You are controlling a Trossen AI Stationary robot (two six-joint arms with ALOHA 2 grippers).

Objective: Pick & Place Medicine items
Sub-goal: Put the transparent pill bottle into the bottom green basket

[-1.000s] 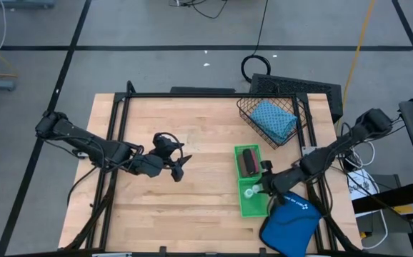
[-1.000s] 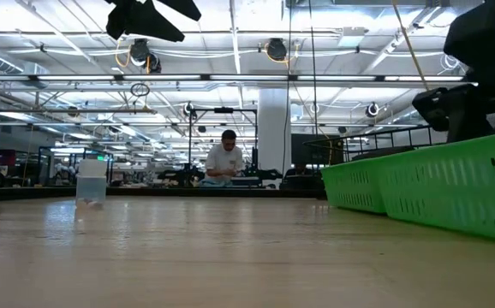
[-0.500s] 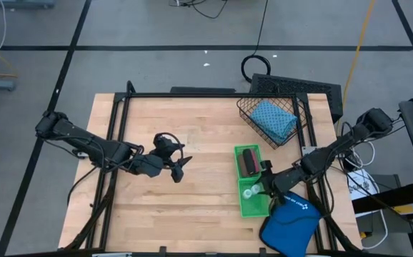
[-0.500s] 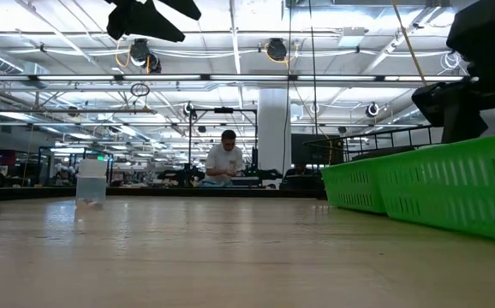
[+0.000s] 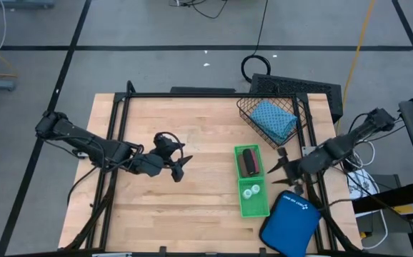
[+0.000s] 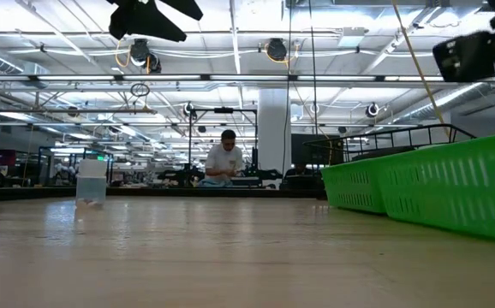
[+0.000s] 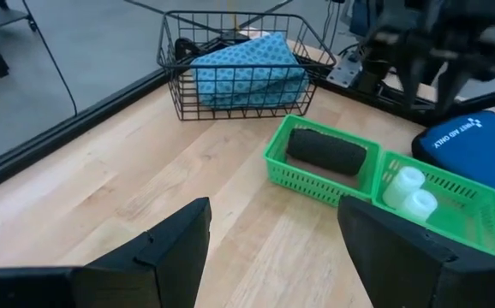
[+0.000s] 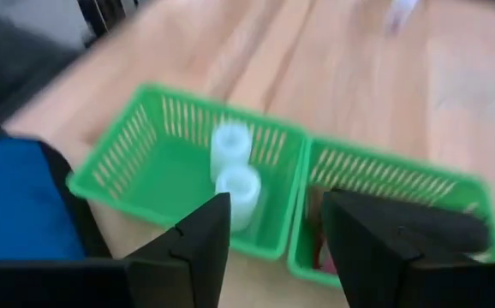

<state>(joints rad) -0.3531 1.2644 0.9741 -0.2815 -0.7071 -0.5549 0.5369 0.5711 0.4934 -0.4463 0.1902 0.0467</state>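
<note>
A long green tray (image 5: pixel 244 207) lies right of centre on the table. Its far compartment holds a black roll (image 5: pixel 249 160), also seen as the black roll (image 7: pixel 326 152). The near compartment holds two white bottles (image 5: pixel 251 190), shown standing as white bottles (image 8: pixel 235 171). The teal pouch (image 5: pixel 273 118) lies tilted in a wire basket (image 5: pixel 246 114). One more small pale bottle (image 6: pixel 91 186) stands on the table. My right gripper (image 5: pixel 274 163) hovers open just right of the tray. My left gripper (image 5: pixel 180 168) hangs open over the table's middle. Brown and pink rolls do not show plainly.
A smooth blue case (image 5: pixel 290 221) with white marks lies at the near right corner, beside the tray's near end. The wire basket sits at the far right corner. Bare wood stretches between my left gripper and the tray. A person sits far off in the room (image 6: pixel 224 162).
My right gripper has risen from above the tray's near compartment and drawn back toward the table's right and far edges. It now stands beside the tray. Both white bottles, which it partly covered before, show in that compartment.
</note>
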